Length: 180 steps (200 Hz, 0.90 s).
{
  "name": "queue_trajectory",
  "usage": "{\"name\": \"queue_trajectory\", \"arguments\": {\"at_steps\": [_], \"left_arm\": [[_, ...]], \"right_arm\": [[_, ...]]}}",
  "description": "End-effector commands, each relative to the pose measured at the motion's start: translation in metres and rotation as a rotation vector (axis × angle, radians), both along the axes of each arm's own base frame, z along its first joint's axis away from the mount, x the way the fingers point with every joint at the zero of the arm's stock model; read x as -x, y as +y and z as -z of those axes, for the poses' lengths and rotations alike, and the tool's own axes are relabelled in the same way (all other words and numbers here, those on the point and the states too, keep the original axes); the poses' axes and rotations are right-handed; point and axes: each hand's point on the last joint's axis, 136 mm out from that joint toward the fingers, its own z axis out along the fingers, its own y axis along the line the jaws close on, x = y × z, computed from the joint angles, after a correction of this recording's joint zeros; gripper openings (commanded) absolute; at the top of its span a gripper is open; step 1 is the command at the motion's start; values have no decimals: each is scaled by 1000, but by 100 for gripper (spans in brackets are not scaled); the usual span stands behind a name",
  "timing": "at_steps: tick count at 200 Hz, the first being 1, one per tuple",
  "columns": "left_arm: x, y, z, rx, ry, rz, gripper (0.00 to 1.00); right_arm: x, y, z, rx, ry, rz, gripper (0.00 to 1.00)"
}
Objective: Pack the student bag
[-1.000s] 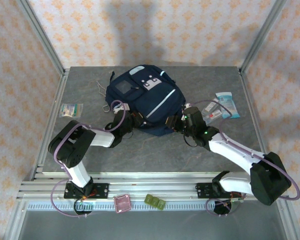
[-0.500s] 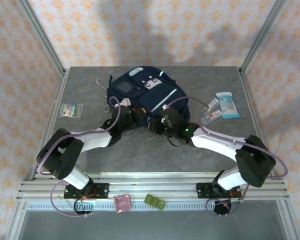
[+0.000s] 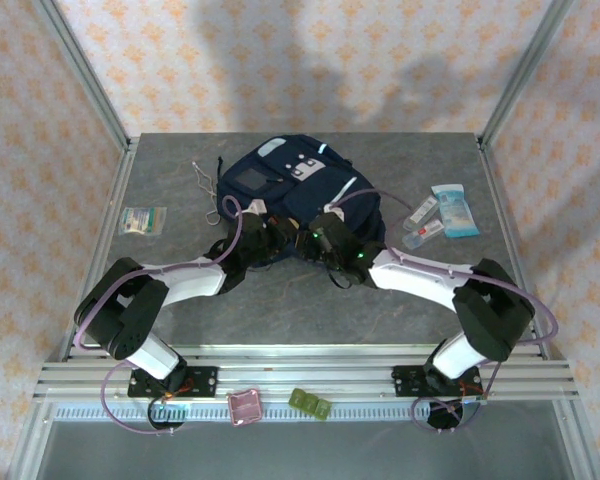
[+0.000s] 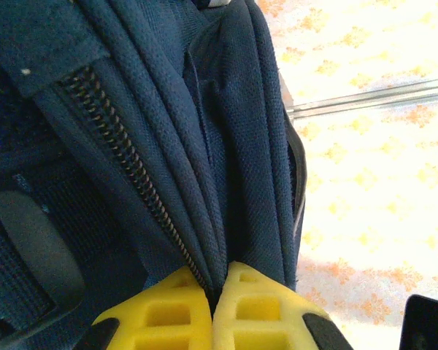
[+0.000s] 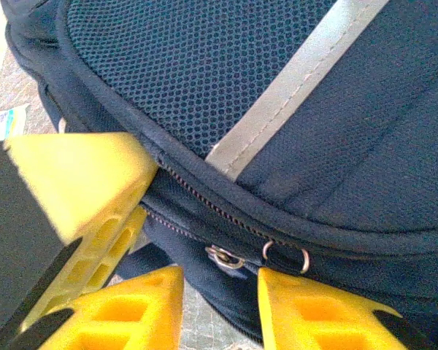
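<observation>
Bench (image 3: pixel 430 300): grey stone-look top inside a metal frame, with both arm bases bolted at its near edge.
Student bag (image 3: pixel 300 185): navy-blue, lying flat at the middle of the bench toward the far edge. The white-grey patch faces up at its far end and its near end points at the arms.
Left arm (image 3: pixel 180 280): reaches from the near-left corner to the bag's near end.
Right arm (image 3: pixel 420 278): reaches from the near-right corner to the same end, so the 2 wrists sit just beside each other.
Left gripper (image 4: pixel 212 292): its yellow pads are pressed together on a fold of the bag's fabric (image 4: pixel 168 109), right beside the zipper teeth (image 4: pixel 117 138). From above it sits at the bag's near-left rim (image 3: pixel 277 237).
Right gripper (image 5: pixel 220 292): its fingers are spread with a gap between them and pinch nothing. They sit just below the bag's zipper seam, under the grey stripe (image 5: pixel 292 87), at the bag's near rim (image 3: pixel 312 238).
Blue packet (image 3: pixel 455 208): lies flat near the right edge, apart from the bag.
Small packet (image 3: pixel 142 220): lies near the left edge.
Tube (image 3: pixel 422 212): lies just beside the blue packet, on its bag side.
Zipper pull (image 5: pixel 223 257): hangs at the seam just above the gap of the right gripper, with a metal ring (image 5: pixel 285 255) beside it.
</observation>
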Motion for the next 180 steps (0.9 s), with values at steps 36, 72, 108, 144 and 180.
{"name": "queue_trajectory", "arguments": {"at_steps": [36, 72, 108, 144, 180], "left_arm": [[7, -38, -108, 255, -243, 131, 0], [7, -35, -110, 242, -250, 120, 0], [4, -24, -102, 217, -244, 94, 0], [1, -17, -95, 201, -238, 76, 0], [0, -22, -97, 202, -241, 95, 0]], "right_arm": [[-41, -27, 21, 118, -35, 270, 34], [-40, -34, 30, 159, -17, 294, 9], [-23, -37, 27, 136, 8, 237, 2], [-12, -39, 36, 152, 44, 187, 5], [-12, -30, 31, 143, 61, 154, 7]]}}
